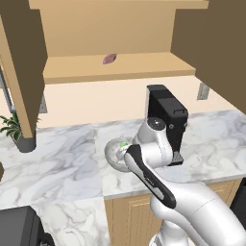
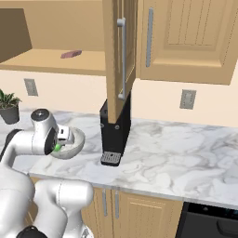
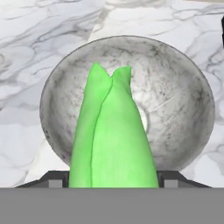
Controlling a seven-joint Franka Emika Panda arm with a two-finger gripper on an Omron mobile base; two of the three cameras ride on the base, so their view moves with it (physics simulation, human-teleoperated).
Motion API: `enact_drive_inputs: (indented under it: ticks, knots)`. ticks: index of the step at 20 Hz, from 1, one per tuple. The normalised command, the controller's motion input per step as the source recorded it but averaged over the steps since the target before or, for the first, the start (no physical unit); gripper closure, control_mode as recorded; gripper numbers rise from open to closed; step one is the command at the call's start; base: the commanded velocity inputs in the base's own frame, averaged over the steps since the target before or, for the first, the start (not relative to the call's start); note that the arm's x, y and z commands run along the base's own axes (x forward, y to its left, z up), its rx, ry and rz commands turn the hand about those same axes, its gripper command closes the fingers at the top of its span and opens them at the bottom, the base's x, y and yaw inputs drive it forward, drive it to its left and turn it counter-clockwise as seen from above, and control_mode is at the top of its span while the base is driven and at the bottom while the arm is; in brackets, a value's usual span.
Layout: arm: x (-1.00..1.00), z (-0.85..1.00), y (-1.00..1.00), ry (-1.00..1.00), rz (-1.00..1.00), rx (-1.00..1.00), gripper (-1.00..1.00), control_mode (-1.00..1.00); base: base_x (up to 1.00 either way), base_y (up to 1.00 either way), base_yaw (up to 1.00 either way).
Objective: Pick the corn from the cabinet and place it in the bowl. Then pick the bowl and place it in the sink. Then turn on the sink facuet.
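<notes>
Filling the middle of the hand view, the corn runs up from between the two dark finger tips at the bottom edge, its lower end cut off there, so how much of the cob lies below cannot be told. The pincer is closed on the corn, one tip showing on each side of the husk. The husk's pointed end reaches over the inside of the bowl, covering part of the basin's floor and near wall; whether corn and bowl touch cannot be made out.

From the left base view, the right part of the bowl is hidden behind the arm's wrist, and of the corn only a small green speck shows at the rim. From the right base view the bowl peeks out beside the white wrist, with a green spot of corn low against it (the pincer itself is buried behind the arm in both).

The bowl stands on the marbled counter, just beside a black coffee machine, whose top in the right base view is hidden by an open cabinet door. Above, on the cabinet shelf, lies a small reddish-purple item, too small to name. A potted plant stands at the left, partly cut off by the cabinet's side panel. No writing or brand is legible anywhere.
</notes>
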Motion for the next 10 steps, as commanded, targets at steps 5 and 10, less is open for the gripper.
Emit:
enact_drive_inputs:
  ticks: [5, 10]
  knots:
    - [0.00, 0.00, 0.01, -0.06, 0.00, 0.00, -1.00, -1.00, 0.00, 0.00, 0.00]
    - [0.00, 0.32, 0.11, -0.12, 0.00, 0.00, -1.00, -1.00, 0.00, 0.00, 0.00]
